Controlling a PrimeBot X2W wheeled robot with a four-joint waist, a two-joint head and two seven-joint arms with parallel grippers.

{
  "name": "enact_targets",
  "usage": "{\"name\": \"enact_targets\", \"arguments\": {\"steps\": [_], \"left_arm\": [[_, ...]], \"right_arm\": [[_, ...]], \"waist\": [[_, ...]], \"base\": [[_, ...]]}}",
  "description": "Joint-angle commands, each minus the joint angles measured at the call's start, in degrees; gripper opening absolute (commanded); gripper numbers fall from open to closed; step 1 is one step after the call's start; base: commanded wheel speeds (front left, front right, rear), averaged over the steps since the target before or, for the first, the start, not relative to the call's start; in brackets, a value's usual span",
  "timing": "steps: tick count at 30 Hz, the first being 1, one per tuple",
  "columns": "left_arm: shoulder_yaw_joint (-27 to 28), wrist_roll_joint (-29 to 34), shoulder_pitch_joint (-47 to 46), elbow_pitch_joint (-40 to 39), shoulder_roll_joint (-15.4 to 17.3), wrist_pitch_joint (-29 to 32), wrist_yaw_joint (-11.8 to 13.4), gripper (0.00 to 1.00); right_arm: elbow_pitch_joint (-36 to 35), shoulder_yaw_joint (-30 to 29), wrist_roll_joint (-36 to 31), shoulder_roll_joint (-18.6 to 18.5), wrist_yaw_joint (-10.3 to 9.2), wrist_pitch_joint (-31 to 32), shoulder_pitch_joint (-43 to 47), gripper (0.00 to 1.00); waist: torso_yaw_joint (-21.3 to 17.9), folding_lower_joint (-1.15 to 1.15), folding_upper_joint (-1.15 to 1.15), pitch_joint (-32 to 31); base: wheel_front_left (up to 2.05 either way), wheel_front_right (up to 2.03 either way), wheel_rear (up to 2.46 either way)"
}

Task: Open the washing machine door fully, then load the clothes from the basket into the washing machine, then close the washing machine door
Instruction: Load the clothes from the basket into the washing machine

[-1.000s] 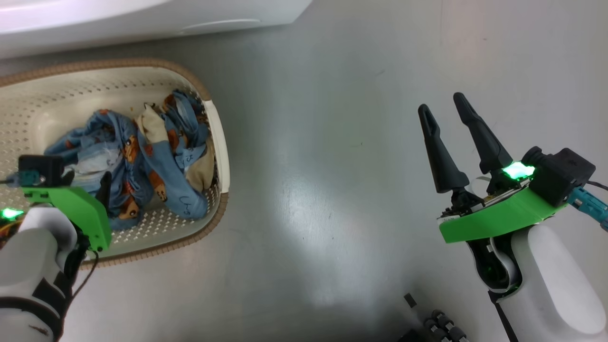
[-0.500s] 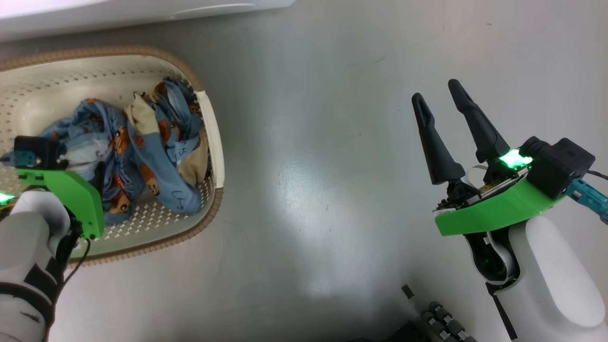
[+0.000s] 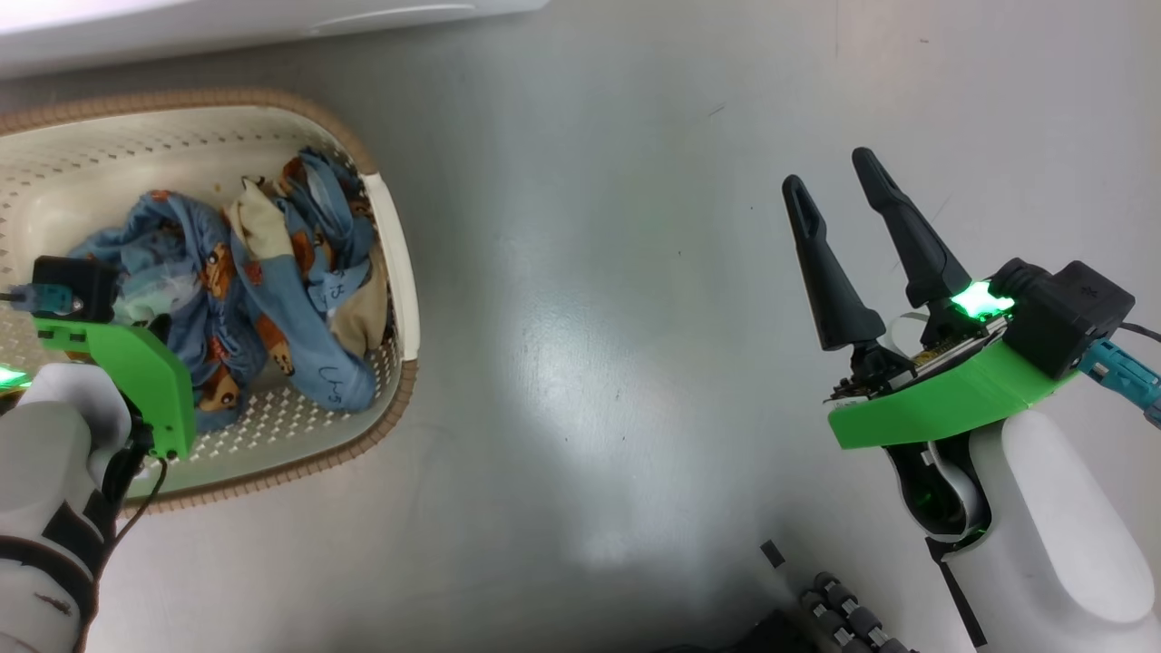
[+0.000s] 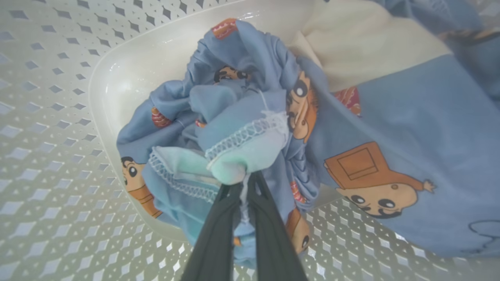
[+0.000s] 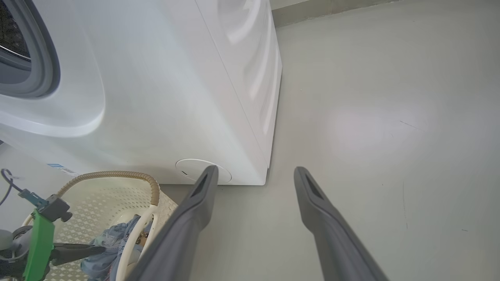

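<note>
Pinching a stitched fold of the small light-blue, bear-print clothes (image 4: 250, 128), the left gripper (image 4: 245, 179) has its two dark fingers closed together on the fabric, down inside the cream-white perforated plastic basket (image 3: 272, 467) with the brown woven-look rim. The right gripper (image 3: 827, 170) hangs with jaws spread and nothing between them, well apart over the glossy grey floor (image 3: 590, 317).

The hold looks thin, on a hem only, so the fold may slip out on the lift. The garments are twisted together with cream cloth, so a pull may drag the whole bundle, snag it on the rim or tip the light basket.

Straight up is open. The big white box-shaped washing machine (image 5: 156, 97) stands just beyond the basket, and bare floor lies to the right.
</note>
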Motion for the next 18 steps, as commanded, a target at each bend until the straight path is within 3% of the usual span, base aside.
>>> {"name": "enact_targets", "arguments": {"steps": [1,18], "left_arm": [[0.7,-0.9,0.1,-0.1,2.5,-0.1,-0.1,0.00],[0.9,-7.7,2.2,-1.0,0.3,-6.4,-0.1,0.00]], "right_arm": [[-1.3,1.1,-0.4,0.1,0.10,-0.7,1.5,1.00],[-0.4,0.3,-0.4,-0.9,0.10,-0.7,2.5,1.00]], "waist": [[0.1,0.00,0.00,-0.2],[3.2,0.00,0.00,-5.4]], "base": [[0.00,0.00,0.00],[0.00,0.00,0.00]]}}
